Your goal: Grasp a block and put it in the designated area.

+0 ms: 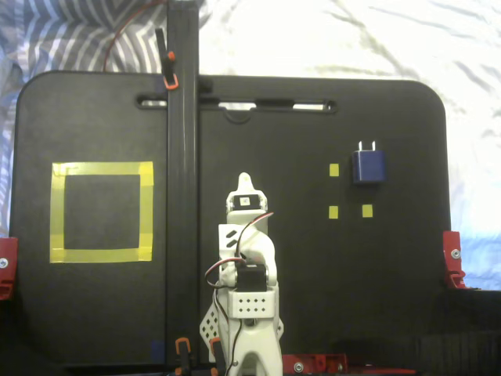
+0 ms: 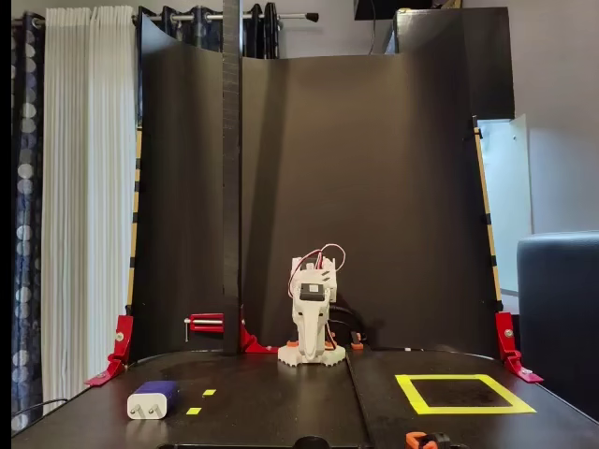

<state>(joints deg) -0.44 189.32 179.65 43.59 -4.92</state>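
Block (image 1: pixel 368 167) sits on the table (image 1: pixel 407 298) by three small yellow markers (image 1: pixel 334 170), well apart from the taped square (image 1: pixel 102 211), so I should swing my folded gripper (image 1: pixel 244 182), apparently clenched and empty, over it and close across its flat sides, clear of the prongs.

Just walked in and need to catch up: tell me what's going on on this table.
Nothing is being handled yet. The white arm sits folded at the middle of the black board, its gripper empty and away from everything; its jaws are shut. The navy block lies by the small yellow markers, on the right in the fixed view from above. The yellow-taped square on the far left has nothing in it. The pick has not started.
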